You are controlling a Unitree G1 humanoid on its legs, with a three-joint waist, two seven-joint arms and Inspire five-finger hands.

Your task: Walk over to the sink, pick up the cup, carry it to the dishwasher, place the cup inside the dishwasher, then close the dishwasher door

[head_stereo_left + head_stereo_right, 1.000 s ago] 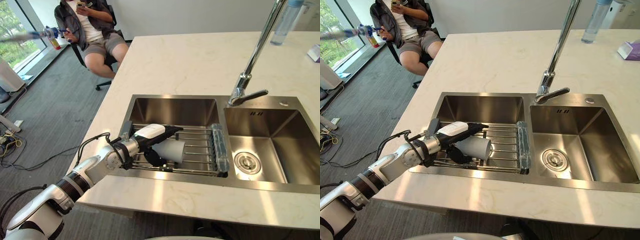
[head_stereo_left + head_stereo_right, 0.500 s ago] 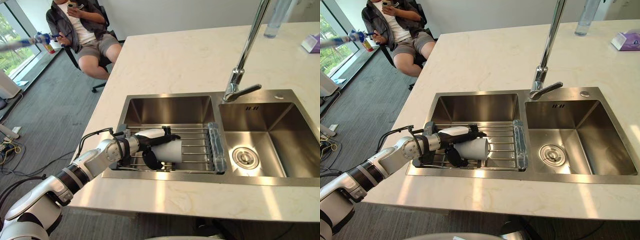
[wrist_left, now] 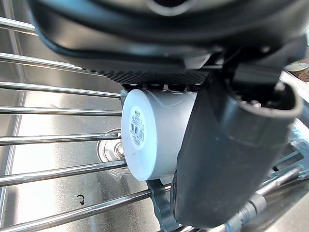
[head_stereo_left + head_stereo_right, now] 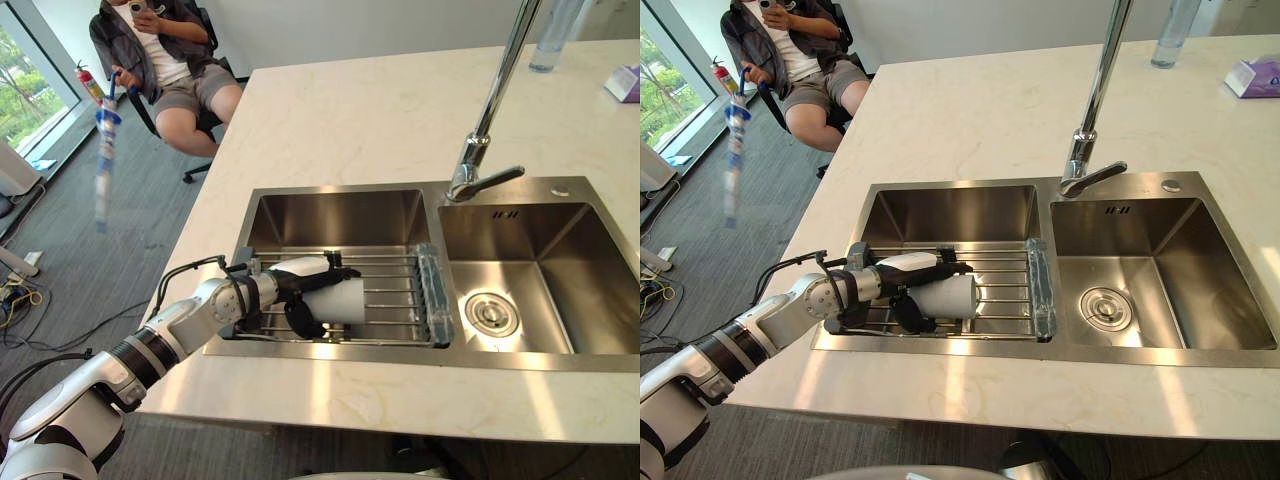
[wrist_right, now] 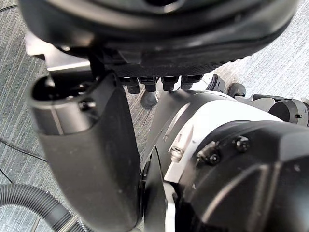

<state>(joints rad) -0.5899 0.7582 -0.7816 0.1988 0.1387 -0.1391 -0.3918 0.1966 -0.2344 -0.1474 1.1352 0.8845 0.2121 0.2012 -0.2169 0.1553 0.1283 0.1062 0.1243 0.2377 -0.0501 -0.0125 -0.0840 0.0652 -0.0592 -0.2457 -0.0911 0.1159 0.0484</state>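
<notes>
A white cup [image 4: 343, 300] lies on its side on the wire rack [image 4: 395, 300] over the left basin of the steel sink [image 4: 340, 190]. My left hand [image 4: 300, 283] reaches into that basin from the left and is open around the cup, just starting to close, fingers over its top and thumb under it. In the left wrist view the cup's labelled base [image 3: 140, 137] faces the camera, with the dark thumb [image 3: 227, 159] along its side. My right hand [image 5: 91, 159] hangs over grey carpet, its fingers relaxed and holding nothing.
A tall faucet [image 4: 490, 110] rises between the basins; the right basin [image 4: 545, 290] has a drain. A bottle [image 4: 555, 35] and a tissue pack [image 4: 1252, 77] stand at the far counter edge. A seated person [image 4: 165, 60] at the far left holds a folded blue-and-white umbrella [image 4: 103, 150].
My left hand has turned a little around the cup on the rack, and the camera has shifted. The person's umbrella has swung from level to hanging down.
</notes>
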